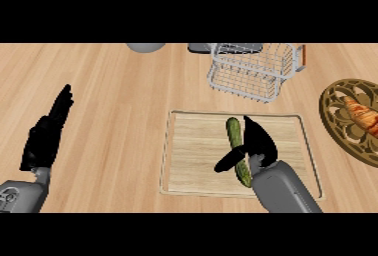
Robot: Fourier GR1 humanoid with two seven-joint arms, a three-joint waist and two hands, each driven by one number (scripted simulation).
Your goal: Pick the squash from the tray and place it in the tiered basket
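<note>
As right hand's (260, 142) spread thumb and fingers straddle squash (233, 129) on tray (196, 150), tiered basket (247, 75) sits beyond fingertips, plate (328, 107) right.

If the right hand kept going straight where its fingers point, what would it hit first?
Likely the basket: the right hand points past the tray's far rim toward its near left corner. Height is unclear, so it might miss.

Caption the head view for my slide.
Right hand open over the squash on the tray, tiered basket beyond; left hand rests aside.
</note>
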